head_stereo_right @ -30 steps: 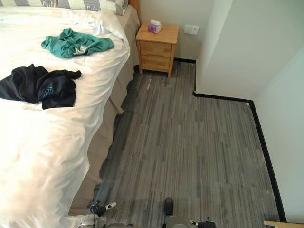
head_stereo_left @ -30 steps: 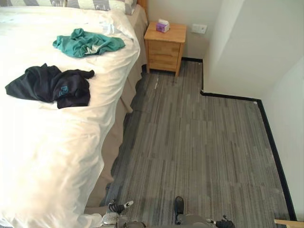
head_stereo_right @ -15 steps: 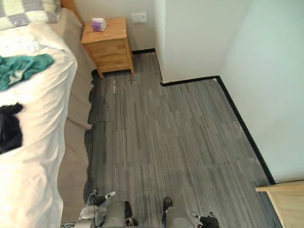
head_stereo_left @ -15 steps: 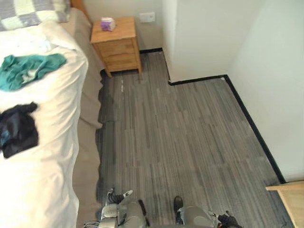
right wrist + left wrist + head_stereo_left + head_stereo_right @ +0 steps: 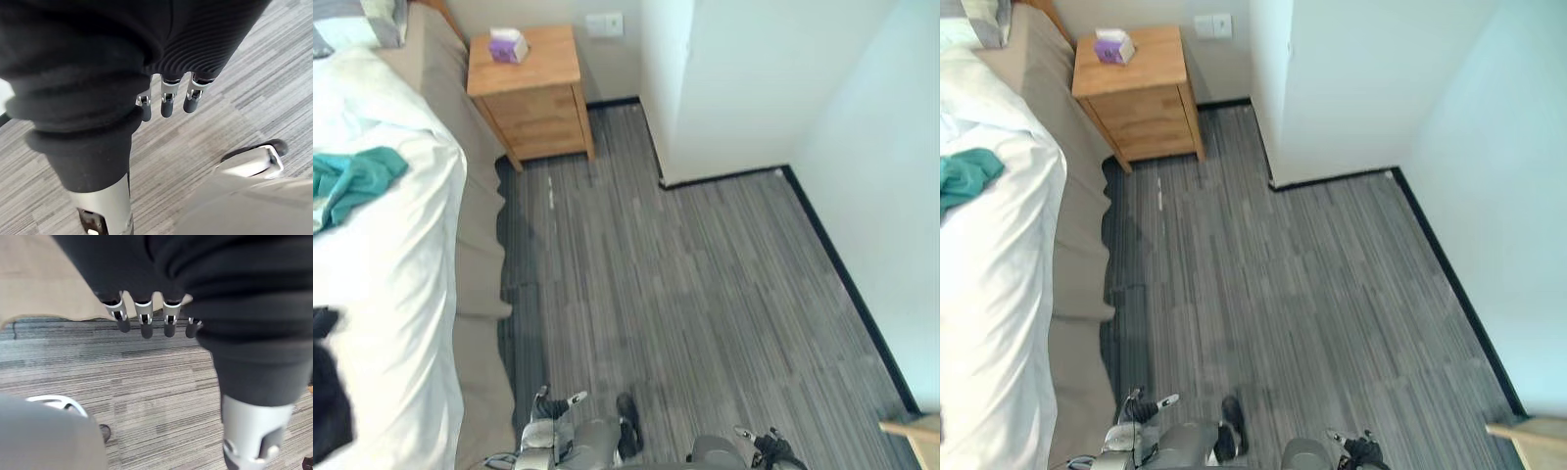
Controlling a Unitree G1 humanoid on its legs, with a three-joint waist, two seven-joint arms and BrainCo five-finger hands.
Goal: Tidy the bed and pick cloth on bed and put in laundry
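Observation:
A teal cloth (image 5: 352, 181) lies crumpled on the white bed (image 5: 401, 284) at the far left. A black cloth (image 5: 327, 397) lies further down the bed, at the view's left edge. My left hand (image 5: 144, 323) hangs low beside the bed's beige skirt, over the floor, fingers relaxed and holding nothing. It also shows at the bottom of the left eye view, as the left hand (image 5: 550, 416). My right hand (image 5: 166, 103) hangs over the grey floor, fingers straight and empty; the right hand (image 5: 769, 448) is far from both cloths.
A wooden nightstand (image 5: 530, 93) with a purple tissue box (image 5: 507, 45) stands by the bed's head. A white wall corner (image 5: 666, 117) juts into the grey striped floor (image 5: 685, 294). A wooden furniture corner (image 5: 913, 431) shows at the lower right. A checked pillow (image 5: 362, 15) lies at the top left.
The camera has swung to the right, so the bed and both cloths have slid to the picture's left edge. The cloths lie as before on the bed. Both hands stay low.

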